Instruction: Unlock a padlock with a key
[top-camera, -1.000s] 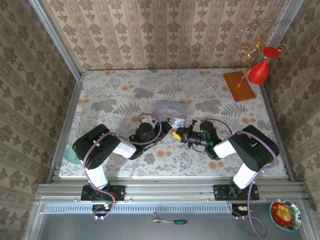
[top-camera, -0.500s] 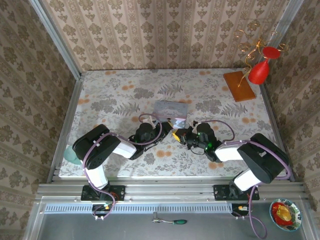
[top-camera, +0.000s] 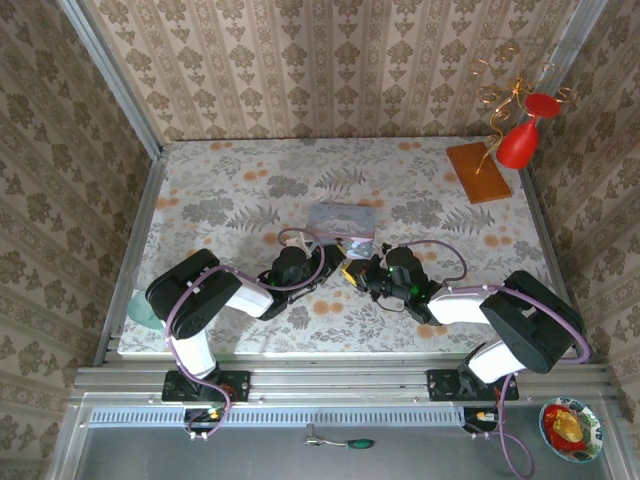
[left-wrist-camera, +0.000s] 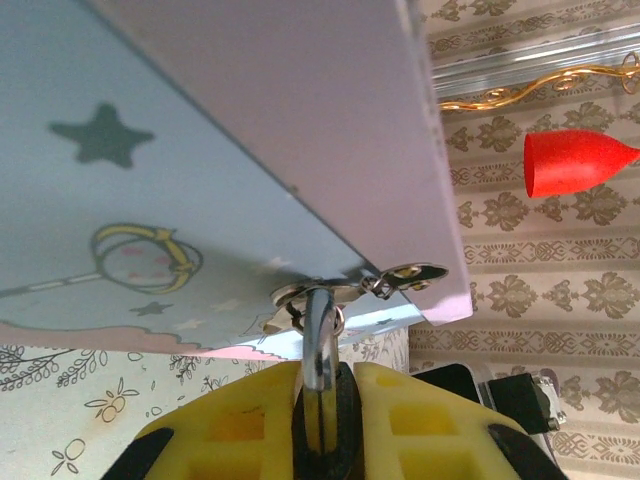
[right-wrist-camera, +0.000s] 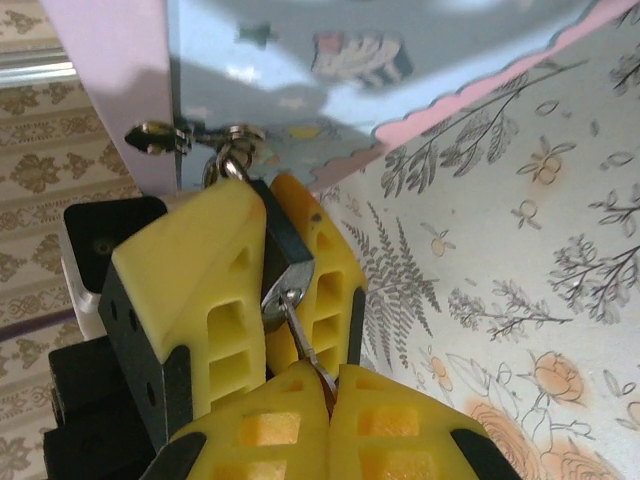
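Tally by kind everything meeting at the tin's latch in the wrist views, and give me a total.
padlock: 1
key: 1
tin: 1
grippers: 2, the left gripper shut on the padlock and the right gripper shut on the key
Total: 5

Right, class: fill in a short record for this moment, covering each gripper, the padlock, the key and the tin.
left gripper: shut on the padlock, its body clamped between the yellow fingers
right gripper: shut on the key
key: tip at the padlock's bottom end, apparently in the keyhole
padlock: shackle hooked through the metal clasp on the tin
tin: pale blue, on the flowered table
unlocked: cannot tell
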